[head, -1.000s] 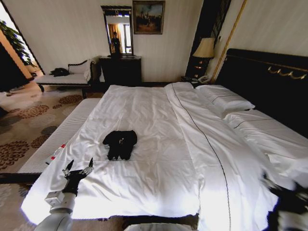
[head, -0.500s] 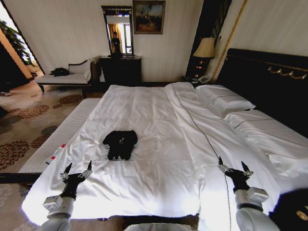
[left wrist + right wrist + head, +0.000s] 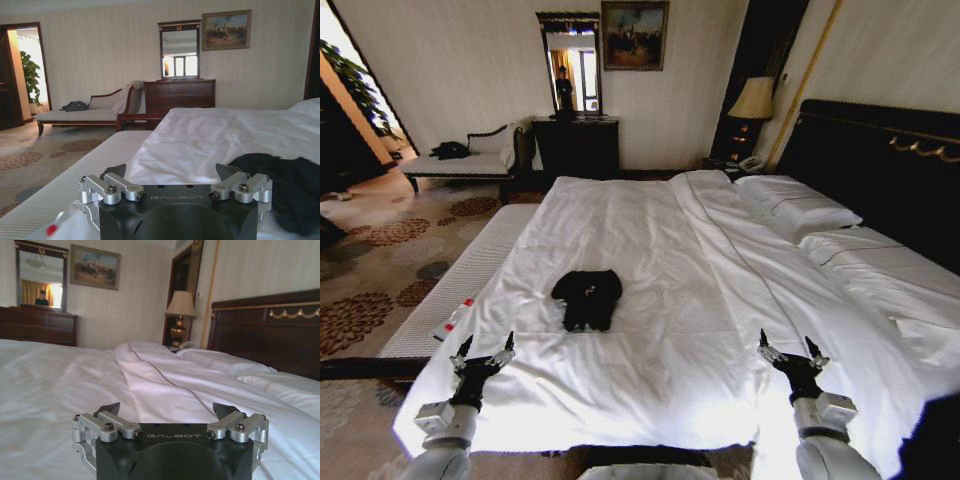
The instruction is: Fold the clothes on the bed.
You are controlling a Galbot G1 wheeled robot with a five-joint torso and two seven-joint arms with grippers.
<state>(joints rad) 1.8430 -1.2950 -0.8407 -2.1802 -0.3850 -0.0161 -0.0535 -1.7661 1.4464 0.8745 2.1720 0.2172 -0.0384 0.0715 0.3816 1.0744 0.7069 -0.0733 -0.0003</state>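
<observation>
Black T-shirt (image 3: 587,299) lies bunched on bed (image 3: 660,250), untouched; right gripper (image 3: 791,354) newly moved sideways, jaws spread, matching left gripper (image 3: 481,354); folding not begun

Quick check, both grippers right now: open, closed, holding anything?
Left gripper: open, empty, above the near edge of the bed, short of the black T-shirt.
Right gripper: open, empty, above the bed's near right side.
</observation>
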